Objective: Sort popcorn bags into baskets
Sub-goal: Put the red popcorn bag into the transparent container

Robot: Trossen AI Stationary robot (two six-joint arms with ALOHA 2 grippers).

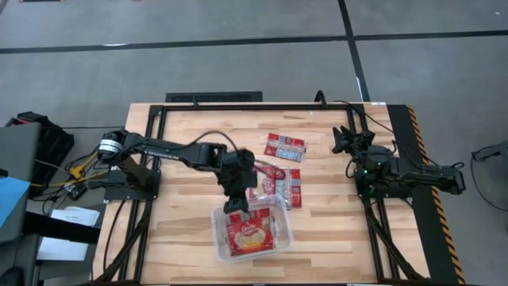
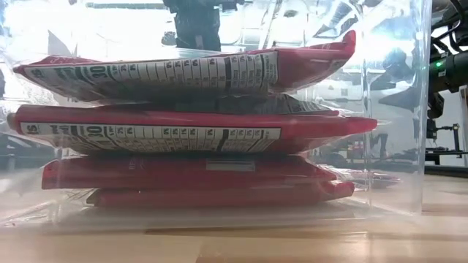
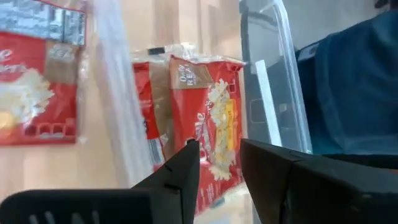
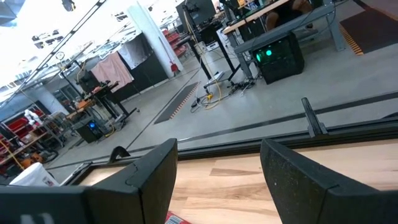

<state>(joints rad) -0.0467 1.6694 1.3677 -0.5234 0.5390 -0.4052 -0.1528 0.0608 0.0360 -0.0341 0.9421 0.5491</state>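
Observation:
A clear plastic bin (image 1: 282,242) stands at the table's near middle. It holds a stack of several red popcorn bags (image 2: 197,139) lying flat on one another, and the top one (image 1: 250,235) shows its yellow popcorn picture. My left gripper (image 1: 236,205) hangs open and empty over the bin's far edge. Between its fingers (image 3: 219,146) I see a bag in the bin (image 3: 208,118). Loose bags lie flat on the table beyond the bin (image 1: 279,184) and farther back (image 1: 284,147). My right gripper (image 1: 345,139) waits open and empty at the far right; its own view shows it too (image 4: 217,162).
The bin's clear wall (image 3: 267,93) stands close beside my left gripper's fingers. A black frame (image 1: 238,105) runs around the table's edges. Bare wood lies to the left of the bin (image 1: 175,222) and to its right (image 1: 333,230).

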